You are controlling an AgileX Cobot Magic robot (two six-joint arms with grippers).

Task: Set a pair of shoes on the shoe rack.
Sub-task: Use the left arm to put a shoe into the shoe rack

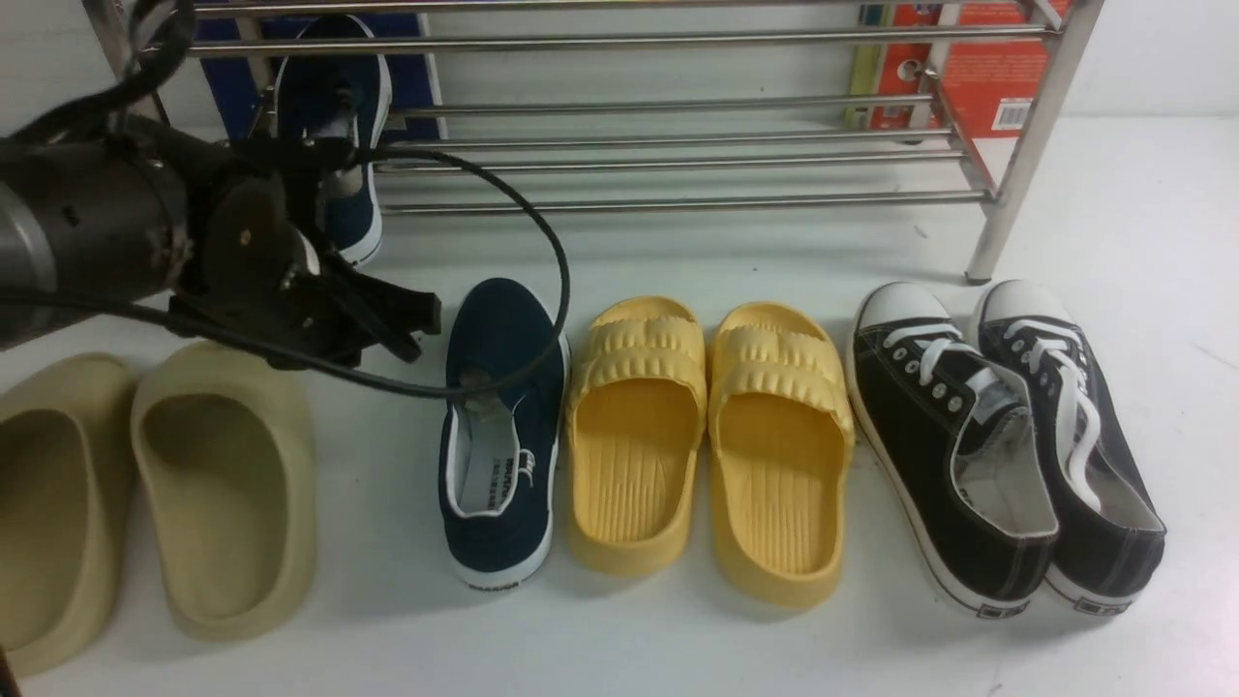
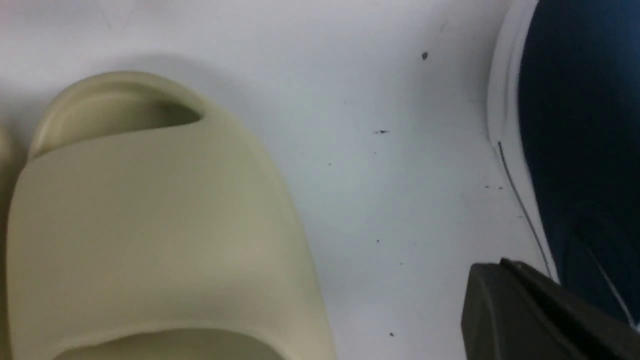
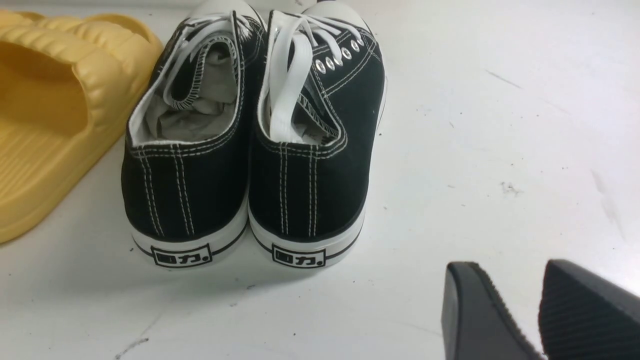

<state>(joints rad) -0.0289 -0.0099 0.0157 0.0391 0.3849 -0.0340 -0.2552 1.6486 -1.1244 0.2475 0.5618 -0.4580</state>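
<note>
1. White surface [image 1: 736,649] spreads before us beneath a steel shoe rack [image 1: 678,205].
2. We see one navy slip-on shoe [image 1: 339,87] at the rack's left end, its mate [image 1: 498,523] on the surface beside yellow slides [image 1: 634,484].
3. Our left pincer [image 1: 418,329] is closed, empty; our right pincer [image 3: 507,262] stands partly open, gripping nothing.

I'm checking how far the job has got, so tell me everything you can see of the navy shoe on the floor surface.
The navy shoe is a slip-on, apparently canvas, with a white rubber-like sole, white trim, a pale insole with dark lettering and a small white mark beside the opening. It sits upright, toe towards the rack, between the tan clogs and yellow slides. A dark cable crosses it in view.
</note>
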